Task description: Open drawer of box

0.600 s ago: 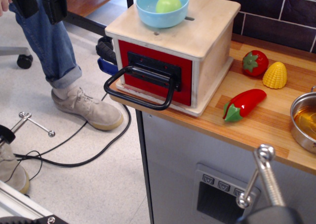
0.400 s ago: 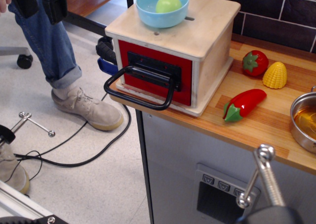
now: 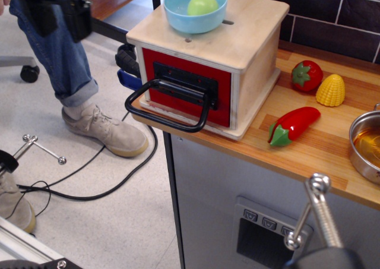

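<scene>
The pale plywood box [image 3: 252,40] stands at the left end of the wooden counter. Its red drawer front [image 3: 222,97] sits flush in the wood, so the drawer is shut. A black plate carries a large black loop handle [image 3: 163,119] that sticks out forward and left, past the counter edge. A blue bowl [image 3: 195,9] with a green ball [image 3: 202,4] rests on top of the box. My gripper [image 3: 62,10] shows as a dark black body at the top left, well left of the handle and apart from it. Its fingers are not clear.
A red toy tomato [image 3: 306,75], a yellow corn [image 3: 331,90] and a red pepper [image 3: 293,125] lie on the counter [image 3: 320,156] right of the box. A steel pot [image 3: 367,147] is at the right edge. A person's leg [image 3: 65,61] and cables are on the floor, left. A metal rod [image 3: 317,212] stands at the bottom right.
The black gripper body at the top left has shifted a little to the right and down. The box, drawer and handle have not moved.
</scene>
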Robot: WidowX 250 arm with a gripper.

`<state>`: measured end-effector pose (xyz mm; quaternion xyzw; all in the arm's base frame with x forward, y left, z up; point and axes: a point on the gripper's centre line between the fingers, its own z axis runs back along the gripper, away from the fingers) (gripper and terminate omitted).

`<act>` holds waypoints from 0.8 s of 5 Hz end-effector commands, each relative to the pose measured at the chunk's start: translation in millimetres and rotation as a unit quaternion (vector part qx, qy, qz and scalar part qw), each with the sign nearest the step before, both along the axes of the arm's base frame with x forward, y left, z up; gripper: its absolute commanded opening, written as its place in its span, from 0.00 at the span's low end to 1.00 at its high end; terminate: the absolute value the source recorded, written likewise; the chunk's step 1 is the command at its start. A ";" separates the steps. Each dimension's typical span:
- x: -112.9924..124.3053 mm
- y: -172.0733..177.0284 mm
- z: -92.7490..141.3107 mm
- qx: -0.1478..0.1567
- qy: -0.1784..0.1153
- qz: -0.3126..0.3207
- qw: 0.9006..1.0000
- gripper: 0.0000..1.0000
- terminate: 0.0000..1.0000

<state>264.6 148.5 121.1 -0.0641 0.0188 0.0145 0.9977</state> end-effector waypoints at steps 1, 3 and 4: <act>9.0 -44.6 22.3 -0.007 -0.044 0.001 0.999 1.00 0.00; 13.1 -87.1 1.1 -0.010 -0.061 0.009 0.998 1.00 0.00; 6.8 -105.8 -13.8 -0.008 -0.070 0.013 0.997 1.00 0.00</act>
